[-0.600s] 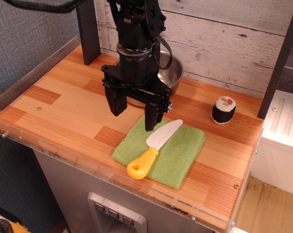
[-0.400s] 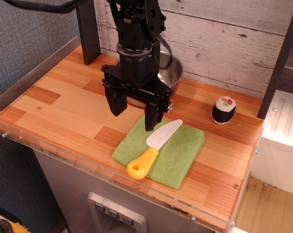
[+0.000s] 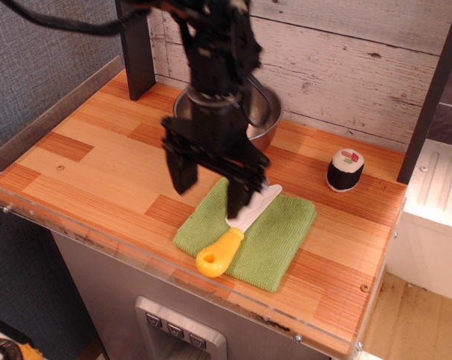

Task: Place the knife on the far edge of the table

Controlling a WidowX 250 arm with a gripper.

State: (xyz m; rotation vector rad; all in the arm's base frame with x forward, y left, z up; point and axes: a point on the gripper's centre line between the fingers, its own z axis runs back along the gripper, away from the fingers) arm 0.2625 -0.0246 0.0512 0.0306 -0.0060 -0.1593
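Worktop (image 3: 98, 161) of wooden planks | end effector (image 3: 209, 187) spread wide, holding nothing, low over green cloth (image 3: 274, 240), its right-hand finger in front of the blade | knife (image 3: 237, 231) flat on cloth, just right of and below fingers, long axis diagonal, yellow handle toward near edge | grasp not yet made | sushi toy (image 3: 345, 169) far right.

We see even, soft indoor light and faint shadows. The arm (image 3: 214, 90) and gripper (image 3: 211, 184) are motion-blurred; the table (image 3: 98, 157) stays sharp.
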